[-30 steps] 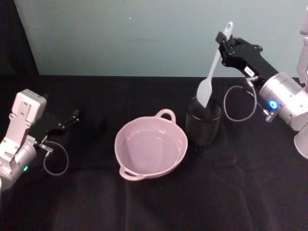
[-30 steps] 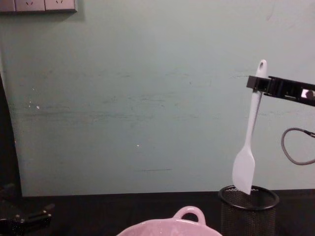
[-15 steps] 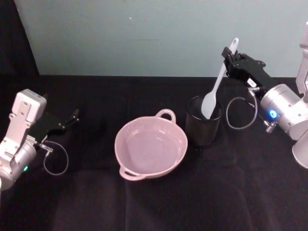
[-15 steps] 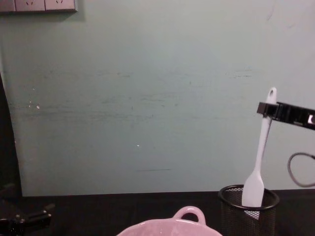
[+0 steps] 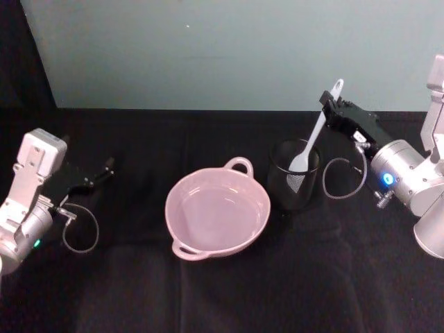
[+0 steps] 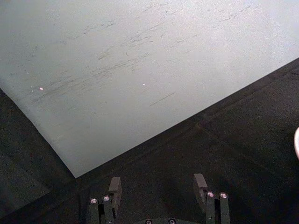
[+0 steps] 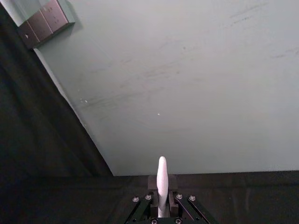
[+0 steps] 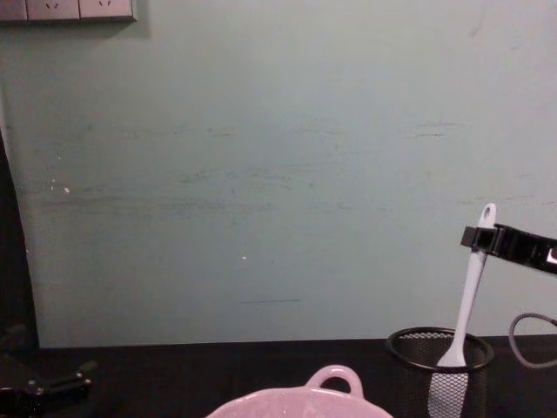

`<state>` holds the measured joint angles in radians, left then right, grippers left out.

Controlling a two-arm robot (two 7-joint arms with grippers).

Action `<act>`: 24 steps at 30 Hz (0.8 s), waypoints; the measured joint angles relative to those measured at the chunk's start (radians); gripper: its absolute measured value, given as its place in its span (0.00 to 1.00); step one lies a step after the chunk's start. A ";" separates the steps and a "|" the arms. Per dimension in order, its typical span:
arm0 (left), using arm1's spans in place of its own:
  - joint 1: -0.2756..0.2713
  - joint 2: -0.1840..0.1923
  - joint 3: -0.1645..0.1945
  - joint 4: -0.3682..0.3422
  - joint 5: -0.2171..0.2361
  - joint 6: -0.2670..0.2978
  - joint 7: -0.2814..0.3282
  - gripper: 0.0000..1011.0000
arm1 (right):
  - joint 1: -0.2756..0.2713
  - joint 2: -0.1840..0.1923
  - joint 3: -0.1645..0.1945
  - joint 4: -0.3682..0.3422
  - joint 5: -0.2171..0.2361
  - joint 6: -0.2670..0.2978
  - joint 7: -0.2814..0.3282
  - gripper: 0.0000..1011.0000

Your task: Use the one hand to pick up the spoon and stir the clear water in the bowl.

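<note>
1. Black cloth covers the counter [image 5: 208, 291], and a pale green wall [image 5: 208, 48] stands behind it.
2. Up and to the right of the black wire-mesh cup [image 5: 294, 175], the right tool [image 5: 327, 104] is clamped on the spoon [image 5: 310, 140], gripping the handle just below the oval hole at its tip.
3. From that grip the spoon slants down into the mesh cup; in the chest view its scoop sits inside the cup, showing through the mesh, while the handle rises above the rim.
4. In the right wrist view the handle tip stands up between the closed fingers [image 7: 147, 205].
5. Just left of the mesh cup sits the pale pink bowl [image 5: 217, 210], near it but not touching; a loop handle on its rim points toward the wall.
6. Well to the left of the bowl, the left tool [image 5: 97, 173] rests low over the counter, its fingers [image 6: 115, 185] spread apart with nothing between them.
</note>
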<state>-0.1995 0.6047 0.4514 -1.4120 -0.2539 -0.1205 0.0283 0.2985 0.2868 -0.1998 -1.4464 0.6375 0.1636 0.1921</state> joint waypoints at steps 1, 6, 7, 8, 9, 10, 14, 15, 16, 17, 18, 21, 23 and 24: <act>0.000 0.000 0.000 0.000 0.000 0.000 0.000 1.00 | 0.000 -0.001 0.000 0.004 0.004 0.004 0.000 0.12; 0.000 0.000 0.000 0.000 0.000 0.000 0.000 1.00 | -0.001 0.000 -0.001 0.011 0.013 0.009 -0.001 0.12; 0.000 0.000 0.000 0.000 0.000 0.000 0.000 1.00 | -0.001 0.000 -0.001 0.012 0.013 0.010 -0.001 0.12; 0.000 0.000 0.000 0.000 0.000 0.000 0.000 1.00 | -0.001 0.001 -0.002 0.012 0.014 0.010 -0.002 0.12; 0.000 0.000 0.000 0.000 0.000 0.000 0.000 1.00 | -0.002 0.001 -0.004 0.013 0.014 0.009 -0.002 0.12; 0.000 0.000 0.000 0.000 0.000 0.000 0.000 1.00 | -0.003 0.001 -0.004 0.013 0.014 0.009 -0.002 0.12; 0.000 0.000 0.000 0.000 0.000 0.000 0.000 1.00 | -0.004 0.003 -0.008 0.017 0.014 0.006 -0.002 0.12; 0.000 0.000 0.000 0.000 0.000 0.000 0.000 1.00 | -0.004 0.004 -0.008 0.018 0.014 0.005 -0.002 0.12; 0.000 0.000 0.000 0.000 0.000 0.000 0.000 1.00 | -0.004 0.004 -0.009 0.020 0.014 0.003 -0.002 0.12; 0.000 0.000 0.000 0.000 0.000 0.000 0.000 1.00 | -0.004 0.004 -0.009 0.021 0.015 0.002 -0.002 0.12; 0.000 0.000 0.000 0.000 0.000 0.000 0.000 1.00 | -0.004 0.005 -0.009 0.021 0.015 0.001 -0.001 0.12; 0.000 0.000 0.000 0.000 0.000 0.000 0.000 1.00 | -0.005 0.007 -0.010 0.025 0.021 -0.002 0.005 0.12; 0.000 0.000 0.000 0.000 0.000 0.000 0.000 1.00 | -0.006 0.007 -0.009 0.027 0.023 -0.002 0.007 0.12; 0.000 0.000 0.000 0.000 0.000 0.000 0.000 1.00 | -0.006 0.007 -0.009 0.027 0.023 -0.002 0.007 0.12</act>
<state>-0.1995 0.6047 0.4514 -1.4120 -0.2539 -0.1205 0.0283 0.2928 0.2941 -0.2089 -1.4192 0.6609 0.1614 0.1994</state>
